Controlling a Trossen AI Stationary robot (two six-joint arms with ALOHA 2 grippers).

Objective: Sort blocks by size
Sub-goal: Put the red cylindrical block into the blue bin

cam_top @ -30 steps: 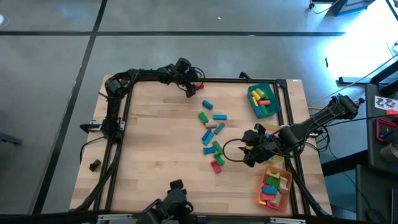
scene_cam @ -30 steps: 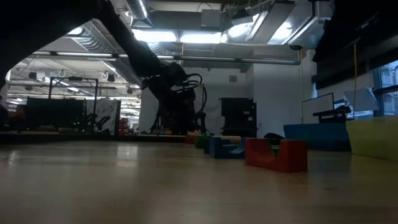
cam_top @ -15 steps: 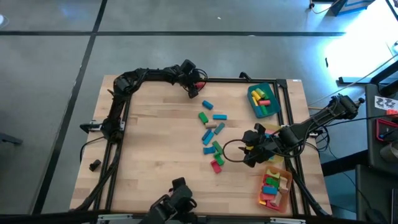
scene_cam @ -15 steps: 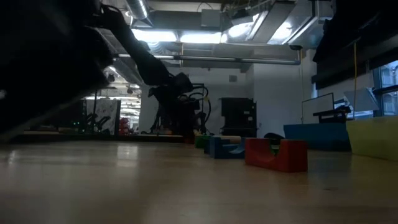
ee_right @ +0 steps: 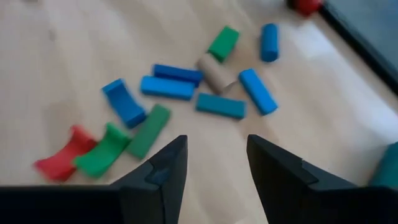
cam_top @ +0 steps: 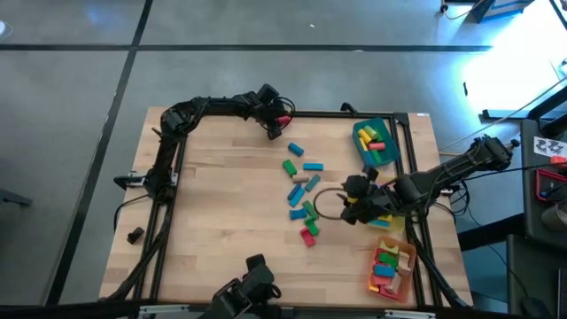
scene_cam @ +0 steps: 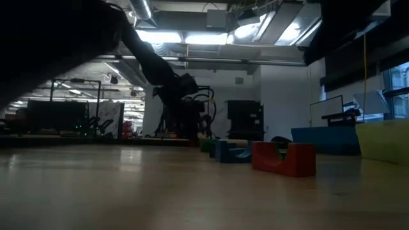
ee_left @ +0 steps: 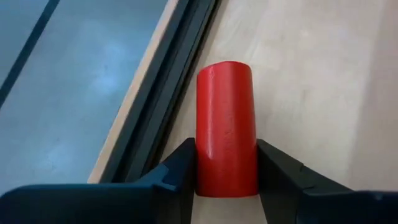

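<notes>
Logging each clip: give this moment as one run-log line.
left gripper: shut on red cylinder, table's far edge | right gripper: open, empty, over loose blocks | teal tray: part filled

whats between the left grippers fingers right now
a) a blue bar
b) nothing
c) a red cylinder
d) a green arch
c: the left wrist view shows the left gripper with a finger on each side of a red cylinder, touching it, at the table's edge by the dark frame rail.

Dim, backlit low view under bright ceiling lights, blue-white floor glare overhead, motion-blurred right wrist view.
</notes>
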